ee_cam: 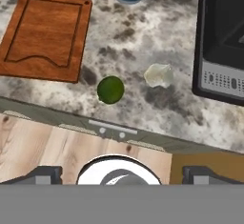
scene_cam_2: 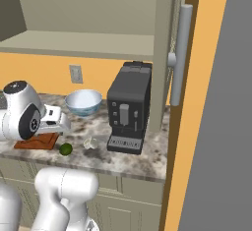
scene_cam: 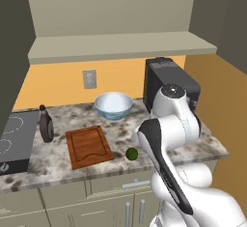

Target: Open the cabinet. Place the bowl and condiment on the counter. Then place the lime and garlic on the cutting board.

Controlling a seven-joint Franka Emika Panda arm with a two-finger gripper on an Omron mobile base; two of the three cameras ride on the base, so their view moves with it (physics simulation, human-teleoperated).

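Observation:
The cabinet stands open, its door with the long silver handle swung to the right. On the counter rest the bowl, the dark condiment bottle and the reddish cutting board, which is bare. Right of the board, near the counter's front edge, lies the lime, with the garlic a little further right. My gripper hangs above the counter's front edge, open and holding nothing. The lime sits just ahead of it.
A black coffee machine stands on the counter right of the garlic. At the far left is a black stovetop. Low cupboards with short handles run under the counter. An orange wall bounds the right side.

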